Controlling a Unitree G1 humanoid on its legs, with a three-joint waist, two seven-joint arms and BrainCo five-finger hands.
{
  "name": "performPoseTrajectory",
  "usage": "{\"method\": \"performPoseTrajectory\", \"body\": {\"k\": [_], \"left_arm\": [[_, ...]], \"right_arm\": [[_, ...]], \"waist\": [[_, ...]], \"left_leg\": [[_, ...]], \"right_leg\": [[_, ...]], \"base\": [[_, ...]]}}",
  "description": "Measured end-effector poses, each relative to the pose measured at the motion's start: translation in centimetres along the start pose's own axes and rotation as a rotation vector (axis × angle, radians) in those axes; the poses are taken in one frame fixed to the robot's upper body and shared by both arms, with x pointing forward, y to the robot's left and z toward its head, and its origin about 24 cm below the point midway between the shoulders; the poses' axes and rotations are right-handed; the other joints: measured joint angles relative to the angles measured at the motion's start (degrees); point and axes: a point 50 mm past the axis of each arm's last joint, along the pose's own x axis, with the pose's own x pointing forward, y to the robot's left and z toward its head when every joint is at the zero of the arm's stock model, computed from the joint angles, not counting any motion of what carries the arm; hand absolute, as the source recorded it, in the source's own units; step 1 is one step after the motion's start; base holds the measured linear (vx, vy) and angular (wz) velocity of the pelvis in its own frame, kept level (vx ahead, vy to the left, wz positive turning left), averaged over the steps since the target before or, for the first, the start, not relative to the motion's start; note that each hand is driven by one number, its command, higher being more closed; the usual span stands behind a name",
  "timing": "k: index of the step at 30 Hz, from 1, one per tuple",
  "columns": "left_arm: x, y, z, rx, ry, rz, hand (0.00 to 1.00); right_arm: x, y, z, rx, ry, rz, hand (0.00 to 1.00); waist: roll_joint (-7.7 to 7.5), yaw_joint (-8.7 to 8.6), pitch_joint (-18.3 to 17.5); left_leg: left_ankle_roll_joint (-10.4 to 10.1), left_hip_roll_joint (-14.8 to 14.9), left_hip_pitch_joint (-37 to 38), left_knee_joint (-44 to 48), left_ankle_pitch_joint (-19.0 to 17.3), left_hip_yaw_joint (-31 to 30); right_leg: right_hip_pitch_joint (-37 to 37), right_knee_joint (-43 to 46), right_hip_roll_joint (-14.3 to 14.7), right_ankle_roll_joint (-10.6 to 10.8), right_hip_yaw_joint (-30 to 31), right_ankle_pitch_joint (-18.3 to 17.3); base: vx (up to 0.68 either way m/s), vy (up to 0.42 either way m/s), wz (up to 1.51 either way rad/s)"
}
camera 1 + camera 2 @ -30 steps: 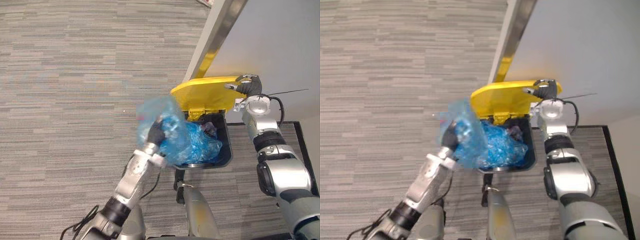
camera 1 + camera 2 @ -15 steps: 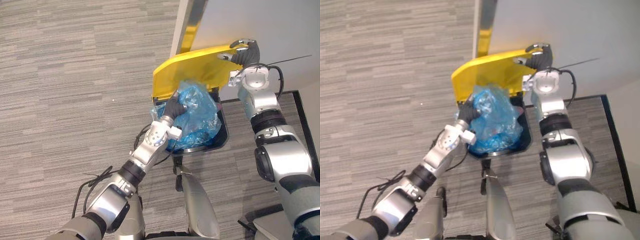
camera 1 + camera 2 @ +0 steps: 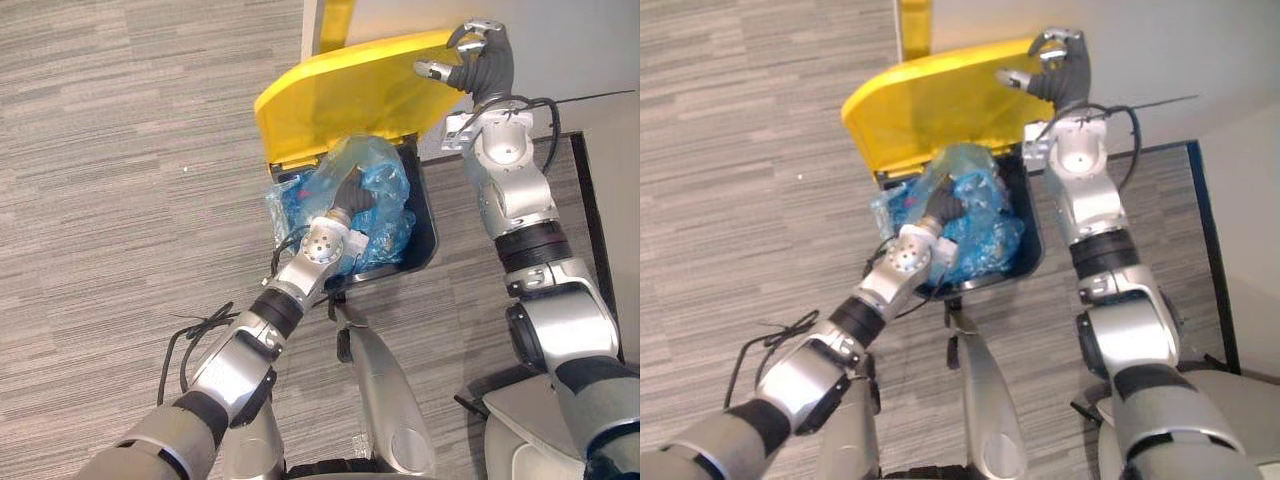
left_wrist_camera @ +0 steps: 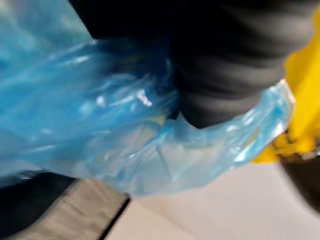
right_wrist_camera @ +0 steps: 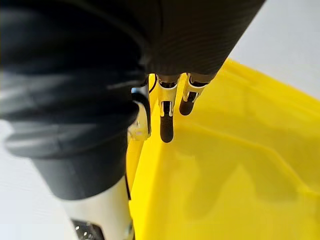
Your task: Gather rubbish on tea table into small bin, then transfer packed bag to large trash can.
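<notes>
A black trash can [image 3: 426,226] stands on the carpet by the wall, its yellow lid [image 3: 340,100] swung up. My right hand [image 3: 480,66] is at the lid's far corner, curled over the edge and holding the lid up; in the right wrist view its fingers [image 5: 166,125] lie on the yellow lid [image 5: 225,165]. A packed blue plastic bag [image 3: 388,205] sits in the can's mouth. My left hand [image 3: 352,196] grips the bag's bunched neck from the front. In the left wrist view, blue plastic [image 4: 150,160] wraps round the hand's dark cover.
Grey striped carpet [image 3: 120,200] spreads to the left and front of the can. A light wall [image 3: 570,40] with a yellow corner strip [image 3: 336,20] stands right behind it. A dark line [image 3: 582,210] runs along the floor to the right.
My left hand has carried the blue bag from outside the can's left side down into its mouth. The right hand has tipped the yellow lid further up. The camera has shifted.
</notes>
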Motion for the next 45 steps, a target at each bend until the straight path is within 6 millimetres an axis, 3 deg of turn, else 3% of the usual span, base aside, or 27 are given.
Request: {"method": "performPoseTrajectory", "body": {"k": [6, 14, 16, 19, 21, 25, 29, 31, 34, 35, 37, 39, 41, 42, 44, 45], "left_arm": [[-0.1, 0.8, -1.6, 0.096, 0.084, 0.028, 0.00], [-0.2, 0.2, -1.6, 0.220, 0.076, 0.009, 0.00], [-0.4, 0.2, -2.1, 0.250, 0.097, 0.012, 0.00], [-1.0, 0.2, -3.3, 0.302, 0.133, 0.012, 0.00], [-1.5, 0.3, -4.1, 0.312, 0.155, 0.019, 0.00], [-2.1, 0.6, -3.8, 0.307, 0.116, 0.045, 0.00], [-4.5, 2.1, -5.6, 0.282, 0.134, 0.094, 0.00], [-6.7, 3.4, -7.7, 0.254, 0.195, 0.139, 0.00], [-12.1, 5.7, -12.4, 0.173, 0.358, 0.238, 0.00], [-12.7, 5.9, -12.8, 0.168, 0.377, 0.245, 0.00], [-17.2, 6.5, -16.0, 0.096, 0.519, 0.287, 0.00], [-19.3, 6.6, -17.2, 0.051, 0.582, 0.308, 0.00], [-23.5, 6.7, -19.7, -0.011, 0.721, 0.355, 0.00], [-24.2, 6.8, -20.2, -0.020, 0.748, 0.370, 0.00], [-27.4, 6.7, -22.3, -0.079, 0.890, 0.426, 0.00], [-29.4, 6.4, -23.3, -0.106, 0.974, 0.454, 0.00]], "right_arm": [[-0.9, 2.2, 0.9, 0.066, -0.079, 0.059, 0.00], [-1.6, 4.0, 0.1, 0.069, -0.056, 0.119, 0.00], [-2.3, 4.5, -1.0, 0.076, -0.024, 0.132, 0.00], [-3.9, 5.3, -3.4, 0.075, 0.057, 0.171, 0.00], [-4.9, 5.7, -4.7, 0.053, 0.099, 0.198, 0.00], [-7.0, 6.1, -7.1, 0.029, 0.179, 0.219, 0.00], [-9.7, 5.8, -10.1, 0.000, 0.295, 0.220, 0.00], [-11.0, 5.2, -11.9, -0.026, 0.370, 0.211, 0.00], [-14.5, 4.0, -15.1, -0.062, 0.526, 0.209, 0.00], [-14.9, 3.8, -15.4, -0.066, 0.538, 0.206, 0.00], [-17.5, 2.5, -17.4, -0.078, 0.649, 0.184, 0.00], [-18.7, 2.1, -18.0, -0.083, 0.690, 0.181, 0.00], [-20.7, 1.5, -19.1, -0.118, 0.755, 0.196, 0.00], [-21.0, 1.5, -19.2, -0.121, 0.763, 0.195, 0.00], [-22.6, 1.5, -19.8, -0.119, 0.809, 0.186, 0.00], [-24.5, 1.6, -20.4, -0.110, 0.864, 0.185, 0.00]], "waist": [[-0.92, -0.12, -0.29], [-1.03, 0.97, -0.36], [-1.23, 1.00, -0.76], [-2.77, 1.40, -1.85], [-2.84, 2.11, -1.89], [-3.25, 3.98, -2.16], [-3.45, 4.46, -2.59], [-3.32, 4.70, -3.82], [-2.67, 4.95, -5.41], [-2.57, 4.99, -5.55], [-1.49, 5.18, -7.85], [-0.90, 5.65, -8.16], [-0.10, 5.99, -8.78], [-0.04, 6.00, -8.80], [-0.08, 6.44, -8.90], [-0.44, 6.60, -8.96]], "left_leg": [[-0.49, 0.70, -1.29, -0.15, 0.13, 1.54], [-1.64, 0.88, -1.18, -0.15, 0.79, 1.40], [-1.69, 0.96, -0.70, -0.14, 0.87, 1.31], [-1.76, 0.65, -0.37, -0.70, 1.78, 0.57], [-1.72, 0.33, 1.30, -2.47, 2.91, -0.12], [-1.45, -0.54, 3.54, -5.45, 4.80, -0.42], [-0.74, -1.18, 6.77, -7.21, 5.41, -1.54], [0.00, -2.16, 7.52, -8.21, 5.82, -1.54], [1.29, -2.47, 11.04, -8.87, 5.28, -1.50], [1.34, -2.52, 11.35, -8.90, 5.26, -1.49], [1.60, -3.16, 12.84, -9.04, 5.11, -1.31], [1.64, -3.43, 14.56, -9.00, 5.10, -0.80], [2.35, -4.44, 17.46, -8.58, 4.76, -0.10], [2.47, -4.68, 17.91, -8.46, 4.70, -0.05], [3.48, -6.43, 19.49, -7.58, 4.06, 0.81], [3.82, -8.04, 20.23, -5.75, 3.62, 1.60]], "right_leg": [[-2.23, -0.01, 0.79, -0.70, 0.49, 0.52], [-1.95, 0.07, 0.76, -1.18, 0.08, 0.85], [-1.27, 0.07, 0.73, -1.24, -0.14, 0.80], [-0.43, 0.02, 0.18, -1.47, -0.77, 0.96], [1.15, -0.09, -0.39, -1.75, -1.51, 0.69], [3.39, -1.49, -1.39, -1.68, -2.29, 0.20], [6.67, -2.00, -1.80, -1.29, -2.71, -0.10], [7.08, -2.05, -2.59, -1.19, -2.52, -0.10], [10.19, -2.08, -2.75, -0.96, -2.36, -0.29], [10.49, -2.07, -2.80, -0.91, -2.34, -0.34], [11.88, -2.09, -3.45, -0.64, -2.03, -0.54], [13.43, -2.04, -3.65, -0.38, -1.65, -0.71], [15.96, -1.57, -4.37, -0.09, -0.81, -0.90], [16.34, -1.46, -4.58, -0.07, -0.67, -0.89], [16.65, 0.35, -5.78, 0.64, 0.72, -0.95], [16.54, 1.54, -7.14, 3.24, 1.79, -0.01]], "base": [[0.03, -0.036, -0.12], [0.01, -0.006, 0.01], [0.02, -0.004, 0.06], [0.02, -0.007, 0.20], [0.02, -0.014, 0.33], [0.01, -0.021, 0.18], [0.03, 0.011, 0.14], [0.04, 0.046, 0.03], [0.08, 0.058, -0.01], [0.07, 0.064, 0.01], [0.08, 0.069, -0.01], [0.04, 0.067, -0.09], [-0.01, 0.081, -0.12], [-0.07, 0.060, -0.12], [-0.13, 0.069, -0.27], [-0.18, 0.081, -0.36]]}}
